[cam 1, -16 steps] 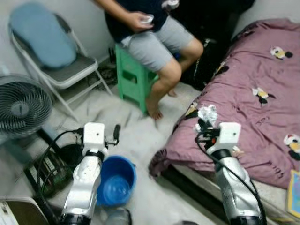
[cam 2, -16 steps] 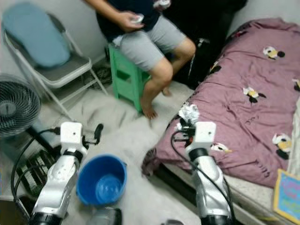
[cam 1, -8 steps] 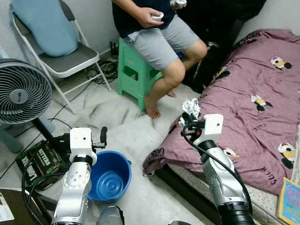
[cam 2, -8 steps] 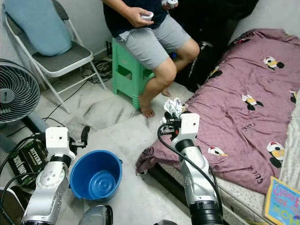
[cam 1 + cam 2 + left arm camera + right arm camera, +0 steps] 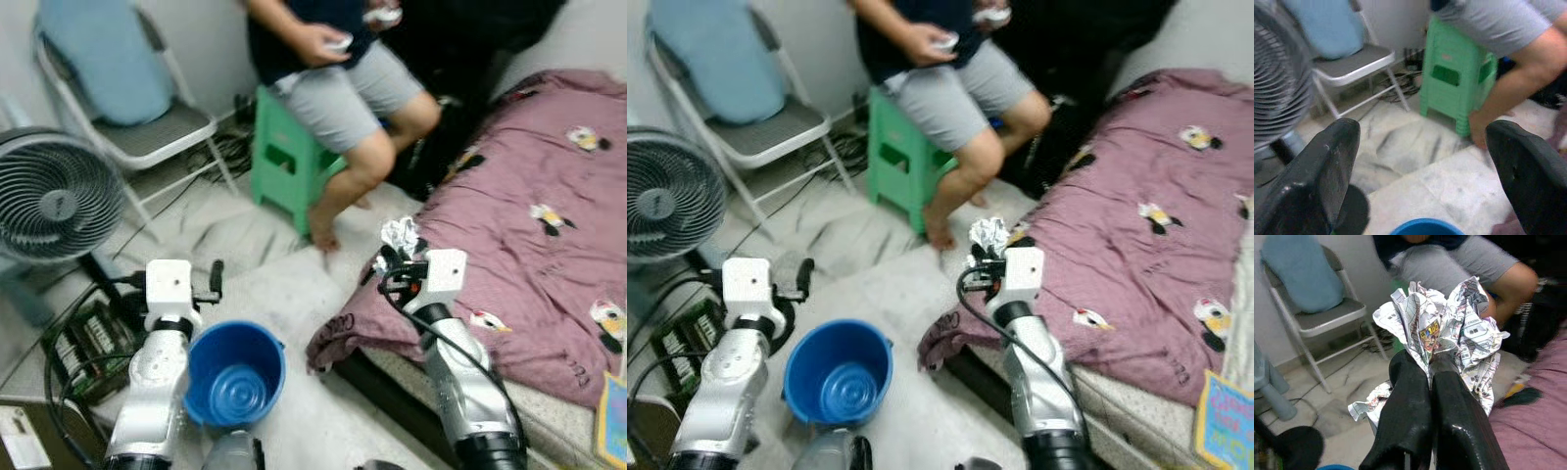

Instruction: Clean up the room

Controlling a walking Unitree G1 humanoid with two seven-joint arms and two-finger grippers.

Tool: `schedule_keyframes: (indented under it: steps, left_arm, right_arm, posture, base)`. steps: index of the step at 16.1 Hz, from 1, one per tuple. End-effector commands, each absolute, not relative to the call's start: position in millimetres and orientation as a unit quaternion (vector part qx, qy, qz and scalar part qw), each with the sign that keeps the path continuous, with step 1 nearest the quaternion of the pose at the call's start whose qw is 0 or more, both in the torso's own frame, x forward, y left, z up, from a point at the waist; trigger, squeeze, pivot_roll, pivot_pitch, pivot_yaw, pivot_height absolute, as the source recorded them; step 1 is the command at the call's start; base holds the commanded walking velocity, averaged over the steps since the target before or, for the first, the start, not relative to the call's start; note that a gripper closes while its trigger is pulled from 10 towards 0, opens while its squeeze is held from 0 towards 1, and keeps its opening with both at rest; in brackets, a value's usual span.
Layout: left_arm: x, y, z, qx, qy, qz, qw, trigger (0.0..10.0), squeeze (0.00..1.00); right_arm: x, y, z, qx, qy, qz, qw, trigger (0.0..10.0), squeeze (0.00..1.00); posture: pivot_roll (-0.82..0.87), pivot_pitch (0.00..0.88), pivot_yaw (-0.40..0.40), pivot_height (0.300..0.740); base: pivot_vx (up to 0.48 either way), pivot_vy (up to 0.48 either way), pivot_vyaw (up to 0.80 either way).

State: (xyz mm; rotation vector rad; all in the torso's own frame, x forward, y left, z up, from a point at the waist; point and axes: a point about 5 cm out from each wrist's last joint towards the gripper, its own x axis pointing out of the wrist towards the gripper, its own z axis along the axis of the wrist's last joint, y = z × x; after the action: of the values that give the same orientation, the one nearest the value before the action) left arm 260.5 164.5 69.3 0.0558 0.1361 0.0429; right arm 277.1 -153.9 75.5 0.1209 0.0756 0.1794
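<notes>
here the left gripper (image 5: pixel 1420 161) hangs with its fingers spread wide and nothing between them, just above the blue bucket (image 5: pixel 235 373) on the floor. further right, the right gripper (image 5: pixel 1431 363) has its fingers pressed together on a crumpled paper wad (image 5: pixel 1449 328), raised at the edge of the purple bedspread (image 5: pixel 529 245), below the seated person's knee (image 5: pixel 377 157).

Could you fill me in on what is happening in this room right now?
The robot is tidying up. Its right gripper is shut on a crumpled newspaper wad, held up beside the edge of the purple bedspread. Its left gripper is open and holds nothing, above the blue bucket on the floor. A person sits on a green stool nearby.
</notes>
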Motion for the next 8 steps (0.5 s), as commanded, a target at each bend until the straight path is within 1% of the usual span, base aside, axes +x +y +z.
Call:
schedule_keyframes:
  steps: [1,8]
  left_arm:
    - [263.0,162.2,72.5,0.040,0.059,0.011,0.997,10.0,0.00]
    - [262.3,156.6,74.2,0.031,0.053,-0.018,0.998,10.0,0.00]
  right_arm:
    - [278.4,-157.2,79.4,0.061,0.028,0.081,0.994,10.0,0.00]
    - [276.7,-156.9,78.3,0.061,0.029,0.078,0.995,10.0,0.00]
  posture:
    - [0.01,0.040,-0.012,0.740]
    - [0.00,0.044,-0.008,0.740]
  base:
    - [0.000,0.000,0.00]
    - [0.000,0.000,0.00]
